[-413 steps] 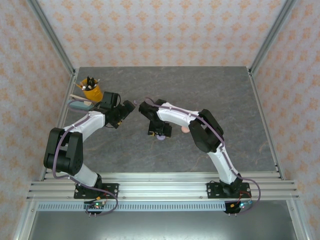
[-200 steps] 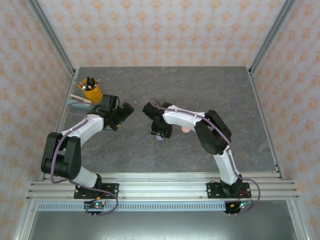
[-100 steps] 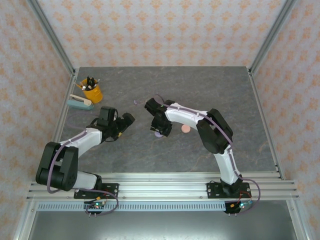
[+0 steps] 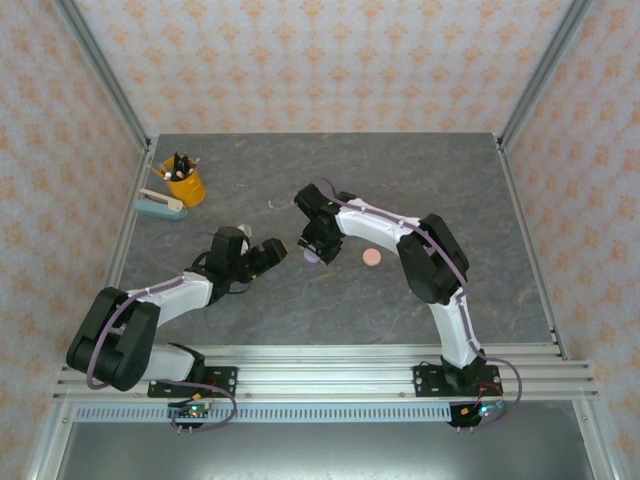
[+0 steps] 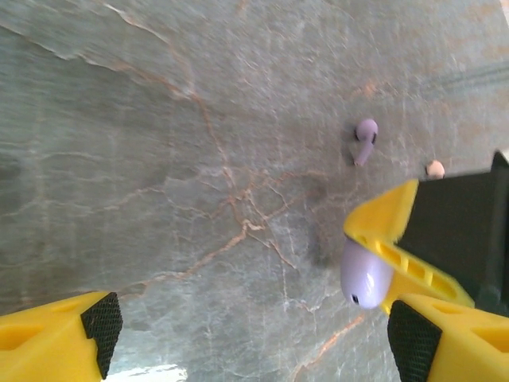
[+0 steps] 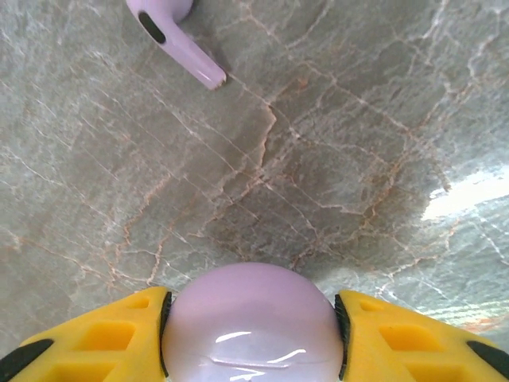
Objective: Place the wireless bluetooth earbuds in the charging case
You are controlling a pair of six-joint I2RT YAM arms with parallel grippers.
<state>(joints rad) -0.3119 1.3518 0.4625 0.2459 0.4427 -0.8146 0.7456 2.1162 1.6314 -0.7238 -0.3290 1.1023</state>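
- Grey marble table [image 4: 450, 180] between patterned walls [image 4: 320, 60].
- Left gripper [image 5: 258, 330] gapes, empty; right gripper [image 6: 253, 318] clamps the lilac case [image 6: 253, 306].
- Lilac earbud [image 6: 171, 36] lies flat at the case's 11 o'clock, its stem toward 5 o'clock in the right wrist view.
- Pink case [image 4: 371, 258] sits at 3 o'clock, yellow cup [image 4: 183, 182] far off at 10.

A grey marbled table [image 4: 440, 180] stood between walls [image 4: 330, 60] papered pale pink with an orange pattern. Near its far left corner was a yellow cup [image 4: 186, 188] holding dark pens [image 4: 180, 162]. A long teal thing [image 4: 160, 207] lay just beside the cup, nearer the edge. Metal posts [image 4: 100, 70] rose at the far corners, and ribbed rails [image 4: 320, 362] ran along the near edge.
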